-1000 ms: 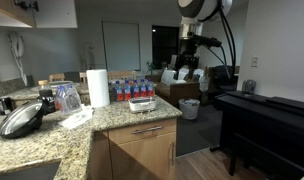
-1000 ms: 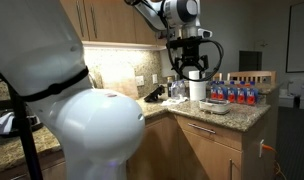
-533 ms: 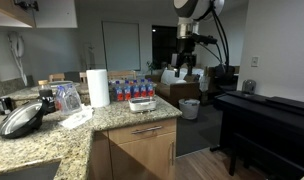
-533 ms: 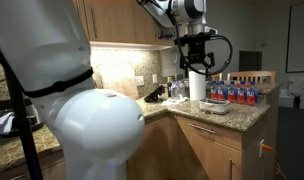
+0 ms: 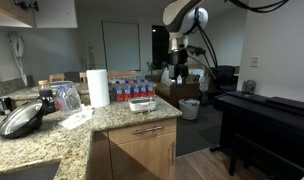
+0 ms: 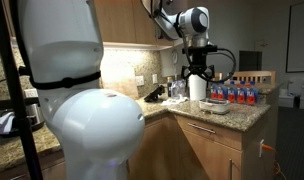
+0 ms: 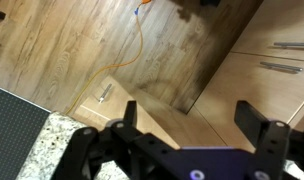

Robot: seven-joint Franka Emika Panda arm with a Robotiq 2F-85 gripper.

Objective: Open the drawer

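Observation:
The drawer (image 5: 145,131) is the shallow light-wood front with a silver bar handle just under the granite counter, and it is closed. It also shows in the other exterior view (image 6: 205,130). My gripper (image 5: 179,72) hangs in the air above and beyond the counter's end, apart from the drawer; it shows in both exterior views (image 6: 197,82). In the wrist view the gripper (image 7: 190,115) is open and empty, looking down at the wood floor. Two silver handles (image 7: 282,67) on wood fronts show at the right; I cannot tell which is the drawer's.
On the counter (image 5: 102,120) stand a paper towel roll (image 5: 98,87), water bottles (image 5: 129,90), a small container (image 5: 142,103) and a black pan (image 5: 22,118). A black piano (image 5: 267,115) stands across the aisle. An orange cable (image 7: 137,45) lies on the floor.
The arm has swung and the gripper has come lower and closer to the counter's end. The drawer has not moved.

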